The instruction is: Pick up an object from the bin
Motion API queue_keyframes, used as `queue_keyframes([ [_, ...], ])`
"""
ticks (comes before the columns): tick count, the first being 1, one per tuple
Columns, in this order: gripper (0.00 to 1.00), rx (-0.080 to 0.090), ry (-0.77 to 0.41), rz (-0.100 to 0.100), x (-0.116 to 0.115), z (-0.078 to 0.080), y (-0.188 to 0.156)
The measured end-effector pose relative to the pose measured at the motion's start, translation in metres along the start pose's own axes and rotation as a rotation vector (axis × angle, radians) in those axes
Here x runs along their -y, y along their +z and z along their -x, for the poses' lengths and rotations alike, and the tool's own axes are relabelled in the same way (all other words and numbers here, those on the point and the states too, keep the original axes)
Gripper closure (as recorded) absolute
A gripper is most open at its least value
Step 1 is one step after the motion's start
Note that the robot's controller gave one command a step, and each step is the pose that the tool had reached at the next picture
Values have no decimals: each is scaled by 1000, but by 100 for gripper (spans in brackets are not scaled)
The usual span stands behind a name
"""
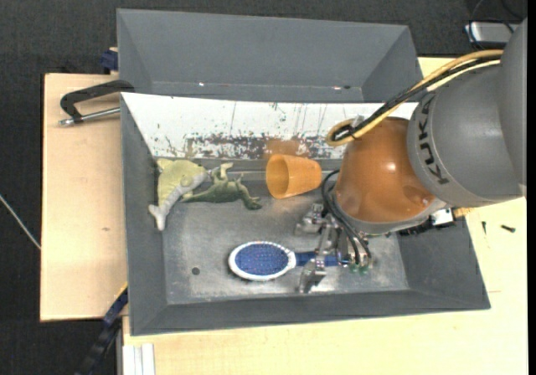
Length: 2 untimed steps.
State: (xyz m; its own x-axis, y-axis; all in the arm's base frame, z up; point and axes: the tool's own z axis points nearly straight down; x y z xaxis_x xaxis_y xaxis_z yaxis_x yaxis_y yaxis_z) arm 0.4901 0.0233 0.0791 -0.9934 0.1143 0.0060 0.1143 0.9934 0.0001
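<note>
- Down at the near right of the grey metal bin [147,223], the claw [318,249] hangs low over the floor, under the arm's orange cover [381,181].
- Whether the claw is open or closed, I cannot tell; its metal parts and cables crowd that spot.
- Right under it lies the blue handle [303,262] of a brush [261,260], an oval head with blue bristles and a white rim. The head lies flat on the floor, just left of the claw, near the front wall.
- An orange cup [293,176] lies on its side by the back wall, its mouth facing left, just beside the orange cover.
- A green toy lizard [226,187] lies left of the cup.
- A pale yellow-green toy fish [174,185] touches the lizard on its left, tail pointing down along the left wall.
- The brush lies well apart from both toys.
</note>
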Motion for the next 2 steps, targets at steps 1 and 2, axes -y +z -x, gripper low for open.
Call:
queue_keyframes([
  [1, 100, 6, -1, 1, -1, 1, -3],
  [2, 100, 19, -139, 1, -5, 7, -170],
])
